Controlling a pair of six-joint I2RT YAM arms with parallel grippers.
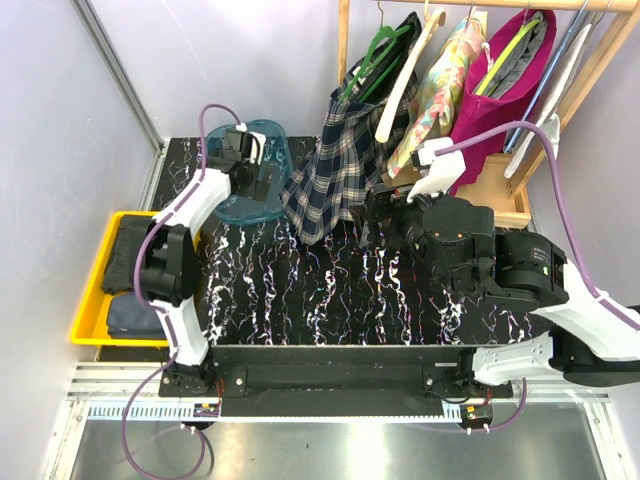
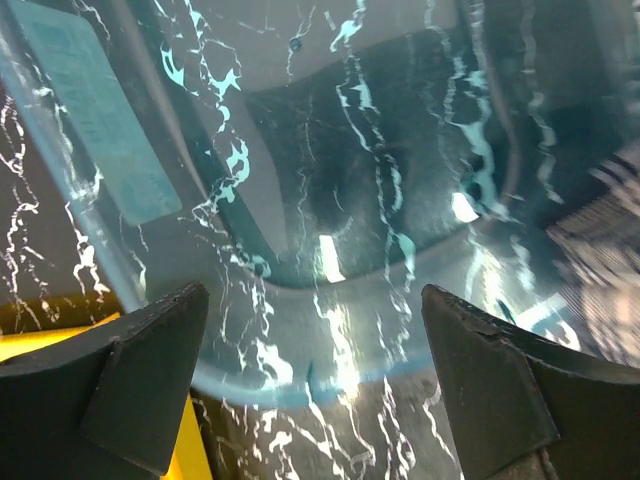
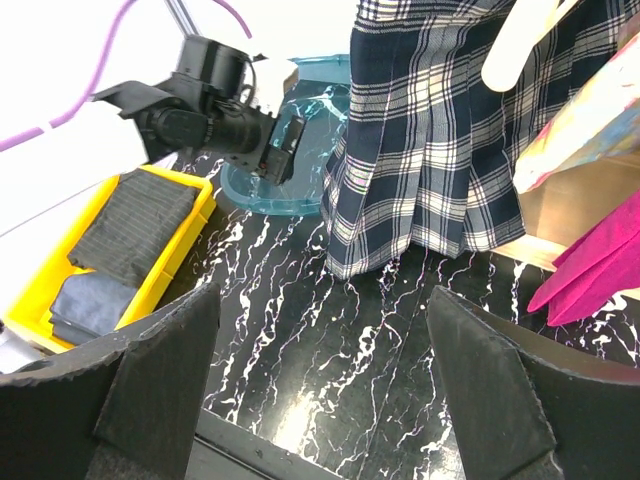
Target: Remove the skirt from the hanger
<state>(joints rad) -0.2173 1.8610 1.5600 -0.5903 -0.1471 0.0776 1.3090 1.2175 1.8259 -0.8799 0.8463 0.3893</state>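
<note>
The navy plaid skirt [image 1: 335, 165] hangs on the dark green hanger [image 1: 374, 55] from the wooden rack at the back, its hem resting on the marble table. It fills the top of the right wrist view [image 3: 450, 140]. My left gripper [image 1: 262, 172] is open and empty over the teal bin [image 1: 255, 180], left of the skirt; the left wrist view shows the bin's bottom [image 2: 340, 180] between its fingers [image 2: 130, 380]. My right gripper [image 1: 380, 215] is open and empty, near the skirt's hem at its right; its fingers [image 3: 150, 390] frame bare table.
A yellow tray [image 1: 95, 300] with folded dark clothes sits at the left edge. On the rack hang a floral garment [image 1: 440, 90], a magenta garment [image 1: 505, 90] on a lime hanger and a cream hanger [image 1: 400, 90]. A wooden box [image 1: 500, 190] stands below.
</note>
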